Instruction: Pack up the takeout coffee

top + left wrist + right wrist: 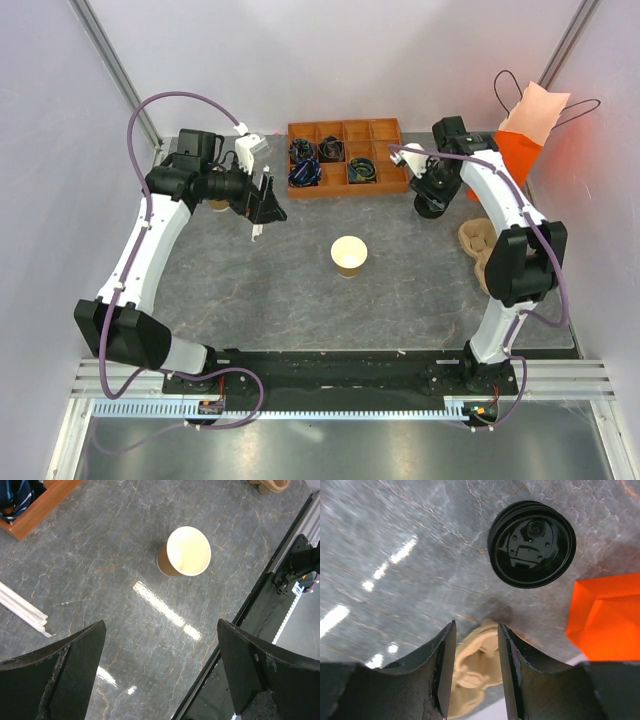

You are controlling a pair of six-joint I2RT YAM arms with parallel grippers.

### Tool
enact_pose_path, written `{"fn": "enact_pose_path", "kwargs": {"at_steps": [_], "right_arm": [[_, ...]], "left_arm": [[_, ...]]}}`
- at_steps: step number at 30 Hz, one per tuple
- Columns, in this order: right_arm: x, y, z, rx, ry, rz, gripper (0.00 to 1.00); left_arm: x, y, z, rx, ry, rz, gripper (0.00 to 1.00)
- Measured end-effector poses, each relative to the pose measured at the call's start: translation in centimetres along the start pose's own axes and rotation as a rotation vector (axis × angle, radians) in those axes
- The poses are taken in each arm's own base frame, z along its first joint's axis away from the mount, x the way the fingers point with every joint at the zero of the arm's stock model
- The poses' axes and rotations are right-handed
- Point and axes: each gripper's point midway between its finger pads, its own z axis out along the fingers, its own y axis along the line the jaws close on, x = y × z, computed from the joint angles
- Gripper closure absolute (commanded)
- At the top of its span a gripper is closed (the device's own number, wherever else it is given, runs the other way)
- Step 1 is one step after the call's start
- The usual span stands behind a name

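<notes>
Grey veined tabletop (250,290), top view. The tan paper cup (349,256) stands upright at the centre, open-mouthed, with no lid on it. At 12 o'clock from the cup lies a wooden compartment tray (345,158); at 3 o'clock is a pulp cup carrier (478,245); at 2 o'clock, in the far corner, is an orange bag (518,152). The left gripper (265,205) hangs at 10 o'clock from the cup and the right gripper (432,200) at 2 o'clock, both well apart from it.

Left wrist view. The left gripper's jaws are spread wide, released, with nothing between them. The cup sits at 12 o'clock beyond the fingertips, its pale inside showing. A corner of the tray appears at 10 o'clock.

Right wrist view. The right gripper's jaws are partly parted and empty. The black lid (531,544) lies flat on the tabletop at 1 o'clock beyond the fingertips, untouched. The orange bag lies at 3 o'clock, and the carrier shows through the gap between the fingers.
</notes>
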Motion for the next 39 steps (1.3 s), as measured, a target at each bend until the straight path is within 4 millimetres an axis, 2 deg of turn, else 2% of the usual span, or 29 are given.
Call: {"fn": "enact_pose_path", "kwargs": {"at_steps": [7,13,22,27,30,34,37,39], "right_arm": [[0.7,-0.9,3.3,-0.035,0.069,-0.141,0.57],[1.1,-1.0,6.0,-0.075,0.103,-0.170,0.58],[1.0,-1.5,8.4,-0.092,0.116,-0.172,0.62],[1.0,-1.7,9.5,-0.096,0.121,-0.172,0.69],[0.9,-1.7,9.5,-0.095,0.120,-0.173,0.77],[0.8,-1.8,9.5,-0.091,0.117,-0.173,0.94],[0.7,-1.9,9.5,-0.090,0.115,-0.173,1.00],[0.6,-1.9,9.4,-0.088,0.111,-0.171,1.00]], "left_arm": [[0.1,-0.4,0.9,0.022,0.014,0.010,0.00],[0.3,-0.1,1.5,0.027,0.028,0.003,0.00],[0.4,0.0,2.4,0.038,0.042,0.004,0.00],[0.2,0.3,3.0,0.041,0.047,0.005,0.01],[0.3,0.4,3.2,0.044,0.051,0.004,0.02],[0.4,0.5,3.7,0.050,0.059,0.001,0.04],[0.4,0.7,4.2,0.053,0.061,0.000,0.05],[0.2,0.7,4.6,0.057,0.061,-0.001,0.07]]}}
